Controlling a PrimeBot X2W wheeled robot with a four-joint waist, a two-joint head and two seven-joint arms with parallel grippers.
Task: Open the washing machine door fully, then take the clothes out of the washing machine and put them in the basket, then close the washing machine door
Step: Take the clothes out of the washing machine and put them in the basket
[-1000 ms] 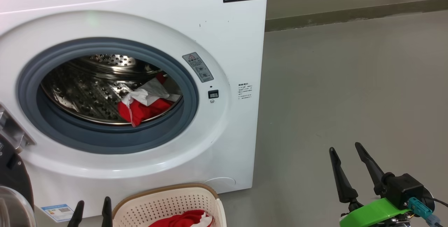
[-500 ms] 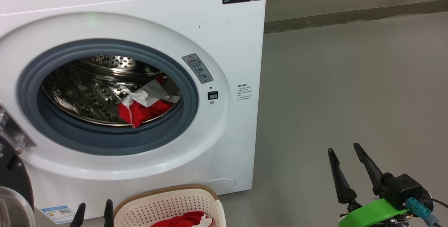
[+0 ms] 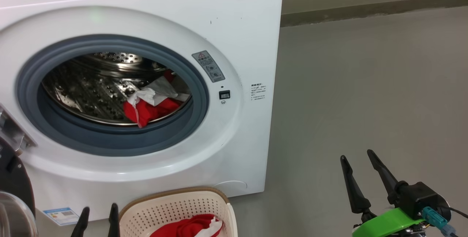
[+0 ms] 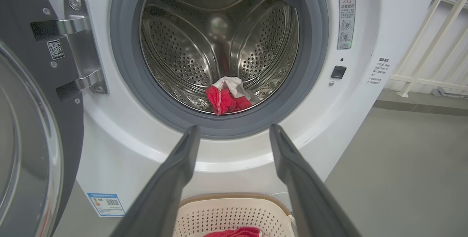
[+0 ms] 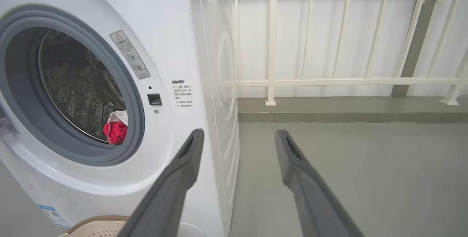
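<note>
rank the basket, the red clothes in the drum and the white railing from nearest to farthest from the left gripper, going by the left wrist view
From the left gripper:
1. basket, just below it, at the bottom of the view.
2. red clothes in the drum, straight ahead, at the front lip.
3. white railing, far right, beyond the washing machine.

The white washing machine (image 3: pixel 237 39) has its door (image 4: pixel 25 127) swung open leftward. Red-and-white clothes (image 3: pixel 150 107) lie at the drum's (image 4: pixel 182 54) front lip, with more red fabric (image 3: pixel 186 226) in the cream basket (image 3: pixel 175 206) below.
</note>
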